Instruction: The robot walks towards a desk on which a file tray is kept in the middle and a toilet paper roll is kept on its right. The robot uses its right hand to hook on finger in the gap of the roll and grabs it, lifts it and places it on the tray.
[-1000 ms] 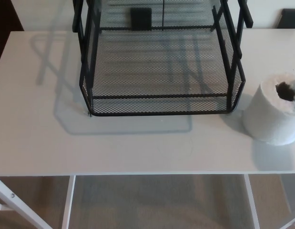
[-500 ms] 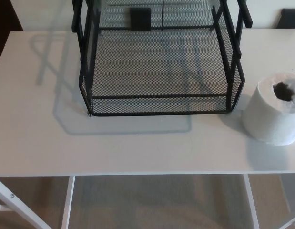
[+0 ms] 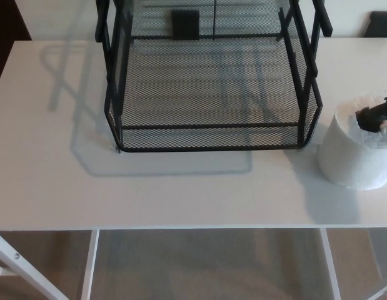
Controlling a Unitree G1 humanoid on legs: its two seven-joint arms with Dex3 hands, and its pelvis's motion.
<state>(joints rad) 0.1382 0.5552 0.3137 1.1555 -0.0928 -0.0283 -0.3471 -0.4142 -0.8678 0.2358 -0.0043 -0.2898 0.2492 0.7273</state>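
1. One dark fingertip of the right hand now shows at the right edge of the head view, reaching over the top of the toilet paper roll and into the dark core hole. Half a second ago the hole was bare and no part of the robot was in sight.
2. Only that sliver of the hand is visible, so it is not possible to tell whether the other fingers are spread or curled, or whether the roll is truly gripped. The finger looks to be at or just inside the gap, hooking rather than squeezing.
3. The roll stands upright on the white desk, just to the right of the file tray and close to its front right corner — apart from it, not touching. It sits where it did before; the paper at the top rim looks slightly disturbed around the finger.
4. The black mesh tray is in the middle of the desk and holds nothing on its lower shelf.
5. The left hand is not in view.
6. Judged from this, the hooking step has just begun — lift and transfer to the tray are not yet done. The next move likely calls for a firmer hold in the core before raising, since a shallow hook could let the soft roll tip or slip.
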